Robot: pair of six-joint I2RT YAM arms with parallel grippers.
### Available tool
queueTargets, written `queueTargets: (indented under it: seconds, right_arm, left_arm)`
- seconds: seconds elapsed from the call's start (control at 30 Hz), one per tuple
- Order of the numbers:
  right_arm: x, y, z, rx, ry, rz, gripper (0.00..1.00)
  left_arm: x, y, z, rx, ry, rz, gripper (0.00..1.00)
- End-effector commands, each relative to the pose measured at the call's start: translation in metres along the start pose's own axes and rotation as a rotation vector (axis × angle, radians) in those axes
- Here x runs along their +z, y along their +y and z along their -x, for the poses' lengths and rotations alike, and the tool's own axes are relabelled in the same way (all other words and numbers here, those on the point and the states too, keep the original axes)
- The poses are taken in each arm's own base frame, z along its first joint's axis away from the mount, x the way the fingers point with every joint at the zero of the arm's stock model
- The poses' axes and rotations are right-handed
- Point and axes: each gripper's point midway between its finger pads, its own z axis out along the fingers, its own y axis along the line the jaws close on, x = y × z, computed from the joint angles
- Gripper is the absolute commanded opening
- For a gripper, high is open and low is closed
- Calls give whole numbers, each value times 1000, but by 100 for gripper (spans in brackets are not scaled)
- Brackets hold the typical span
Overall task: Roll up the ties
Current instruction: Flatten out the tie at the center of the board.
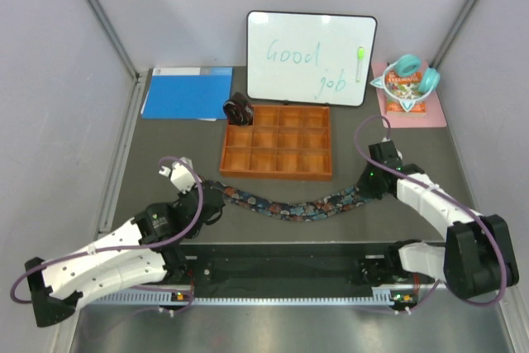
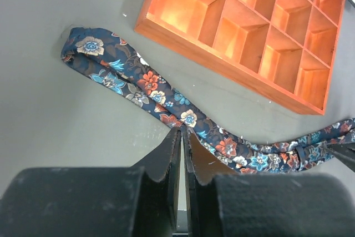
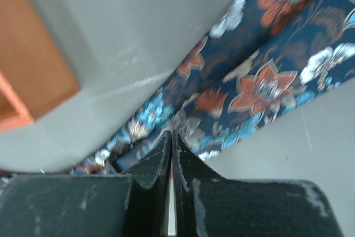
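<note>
- Navy floral tie [image 1: 289,206] lies doubled over lengthwise on the table [image 1: 165,150], a wavy strip just in front of the orange tray [image 1: 277,173]; not one turn rolled into it yet.
- Left fingers [image 2: 169,159] almost together, only a sliver between them, tips well above the tie near its left end; they nip no fabric.
- Right fingers [image 3: 152,165] pressed together, tips down on the other end (a pin more than a grip, I'd judge).
- Maroon tie [image 1: 240,111] sits coiled by the tray's far left corner; that one looks done.
- About halfway, then; the whole navy roll is left.
</note>
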Motion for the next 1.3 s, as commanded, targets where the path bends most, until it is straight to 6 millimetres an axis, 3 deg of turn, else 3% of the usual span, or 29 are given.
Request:
queueTargets:
  seconds: [0.0,0.17,0.2,0.27,0.4,0.53,0.63,0.7,0.9,1.0,1.1,1.2,1.23,1.27]
  right_arm:
    - [14,-8,9,85,25,25,0]
    - [40,-34,8,208,86,10,0]
    - [42,-51,16,289,82,-8,1]
    - [43,-59,17,327,104,-2,4]
    - [34,-78,47,349,47,-58,10]
    - [27,-113,71,295,-38,-240,12]
    - [22,-127,82,287,-88,-307,12]
    - [20,-126,89,272,-109,-304,12]
    - [8,-76,97,188,-147,-74,12]
    - [-14,-59,105,113,-192,-69,14]
    - [-39,-22,107,53,-216,35,16]
    - [-64,43,94,-41,-217,241,9]
    - [-71,74,72,-123,-186,320,8]
    - [-76,91,63,-142,-174,368,7]
  left_arm:
    - [-3,7,3,17,-11,16,11]
    - [-10,20,8,9,-16,30,10]
    - [-14,24,12,0,-25,28,10]
    - [-17,27,16,-15,-40,22,10]
    - [-23,29,23,-52,-64,-8,10]
    - [-22,32,26,-52,-80,1,10]
    - [-21,32,27,-44,-85,8,10]
    - [-21,32,27,-32,-90,12,10]
    - [-16,32,27,-12,-108,11,12]
    - [-8,24,22,-3,-115,-16,15]
    - [1,20,17,17,-119,0,15]
    - [7,12,21,68,-145,18,16]
    - [8,0,28,58,-160,-6,15]
    - [11,-6,25,83,-139,-8,14]
